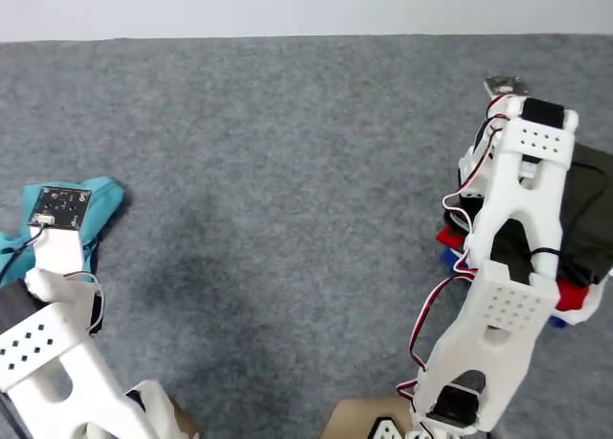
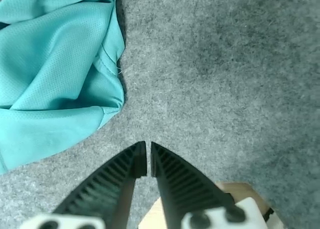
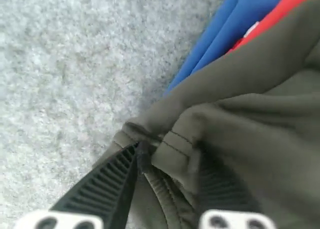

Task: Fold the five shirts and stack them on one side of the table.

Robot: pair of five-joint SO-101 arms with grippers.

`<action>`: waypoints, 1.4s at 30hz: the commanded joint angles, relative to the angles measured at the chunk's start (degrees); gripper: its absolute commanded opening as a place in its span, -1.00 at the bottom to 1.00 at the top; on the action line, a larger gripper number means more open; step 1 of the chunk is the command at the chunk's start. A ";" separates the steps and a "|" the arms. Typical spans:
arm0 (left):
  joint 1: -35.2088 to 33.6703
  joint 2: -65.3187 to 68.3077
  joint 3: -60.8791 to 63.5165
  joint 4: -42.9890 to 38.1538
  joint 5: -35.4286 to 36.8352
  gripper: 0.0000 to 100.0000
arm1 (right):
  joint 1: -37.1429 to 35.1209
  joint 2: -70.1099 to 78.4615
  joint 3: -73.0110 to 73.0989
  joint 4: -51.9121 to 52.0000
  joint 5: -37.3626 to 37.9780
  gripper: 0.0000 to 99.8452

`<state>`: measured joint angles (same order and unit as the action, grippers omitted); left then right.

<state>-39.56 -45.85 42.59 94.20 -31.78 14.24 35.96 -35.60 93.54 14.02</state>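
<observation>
The grey table (image 1: 287, 171) carries a stack at its right edge: the olive shirt (image 3: 250, 104) lies over a red shirt (image 3: 280, 14) and a blue shirt (image 3: 235, 24). The teal shirt (image 2: 50, 64) lies crumpled at the left edge. It looks light and limp, so it is best pinched at a hem corner. The right end effector (image 3: 167, 159) grips the olive shirt's folded edge. The left end effector (image 2: 148, 159) is clenched and empty, near the teal shirt.

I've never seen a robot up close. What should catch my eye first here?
The bright teal shirt lying crumpled at the table's left edge, with the left arm's fingers shut over bare grey felt beside it. Across the table, the right arm's fingers pinch a fold of the dark olive shirt, which tops a pile over a red shirt and a blue shirt.
</observation>
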 commanded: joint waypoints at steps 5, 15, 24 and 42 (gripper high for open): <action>0.44 -1.23 -0.13 0.53 0.00 -0.96 | 3.30 -0.92 -6.77 0.22 0.62 -0.98; 0.44 -1.05 -0.13 0.53 0.00 -0.96 | 4.97 -2.95 -17.49 9.54 4.13 -0.98; 0.44 -1.23 1.54 0.09 0.00 -0.96 | 2.68 -13.32 -2.29 9.45 4.22 -0.98; 0.44 -1.23 1.63 -0.26 0.00 -0.96 | -4.35 -12.70 2.99 8.40 0.00 -0.98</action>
<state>-39.47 -45.85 44.44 94.20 -31.78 11.08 23.38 -32.09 100.66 14.81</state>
